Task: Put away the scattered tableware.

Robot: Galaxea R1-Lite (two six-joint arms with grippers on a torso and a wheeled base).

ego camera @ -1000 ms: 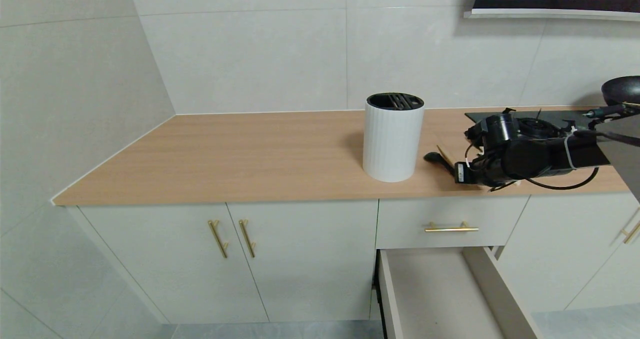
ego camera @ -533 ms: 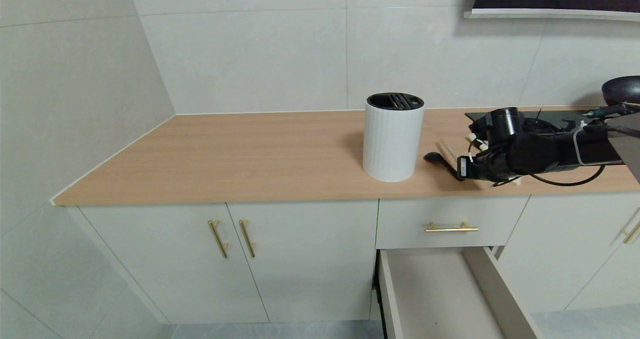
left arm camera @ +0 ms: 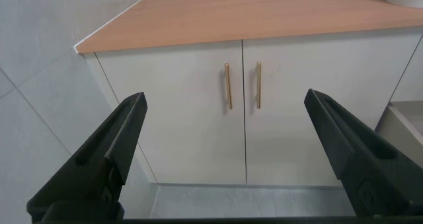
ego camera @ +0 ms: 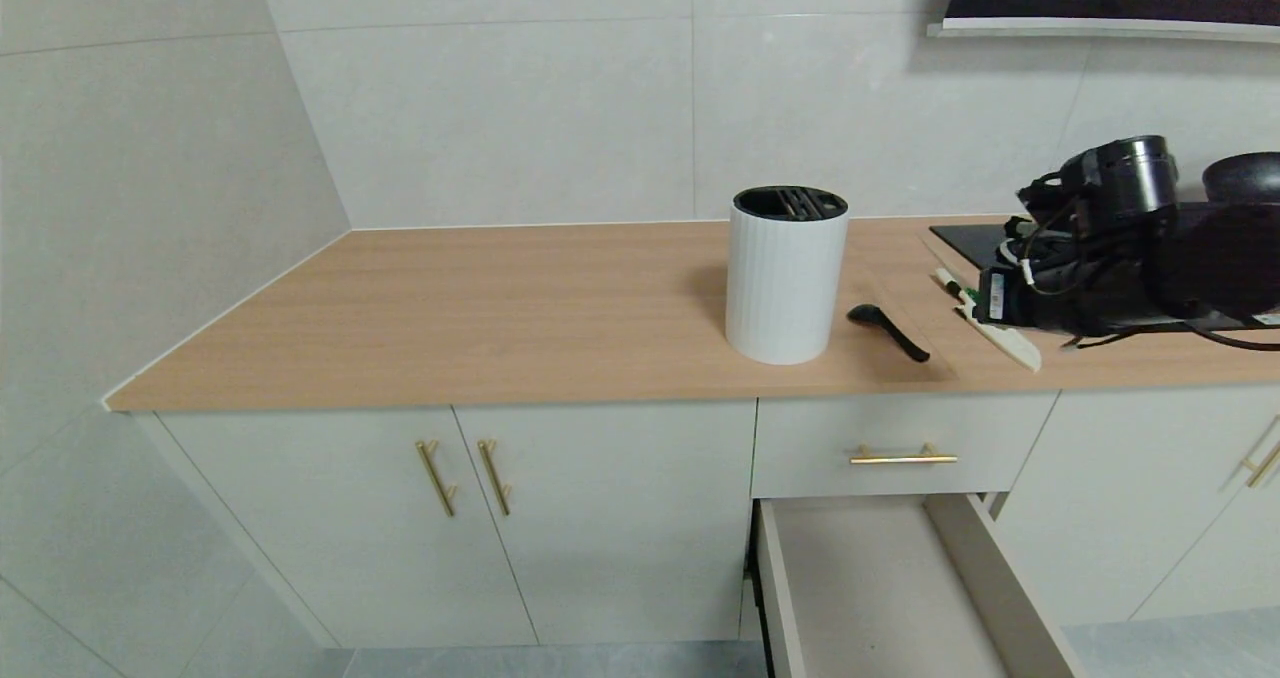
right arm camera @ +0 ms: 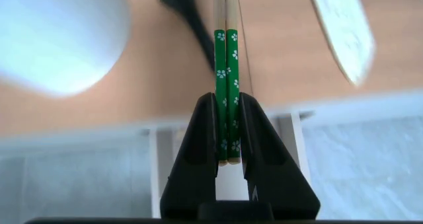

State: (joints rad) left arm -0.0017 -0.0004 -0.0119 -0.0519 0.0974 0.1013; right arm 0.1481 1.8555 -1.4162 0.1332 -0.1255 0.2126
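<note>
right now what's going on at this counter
The right gripper is shut on a pair of green-ended chopsticks, held over the countertop near the stove. A black spoon and a white knife lie on the wood just right of the white holder. Below them a drawer stands open. The left gripper hangs open, low before the cabinet doors.

Bench [ego camera: 500,308] shows matt wood grain. Holder [ego camera: 783,288] is white, ribbed, matt. Chopsticks [right arm camera: 220,52] are pale wood with green painted ends. Cabinet handles [ego camera: 903,455] are gold-toned metal.
</note>
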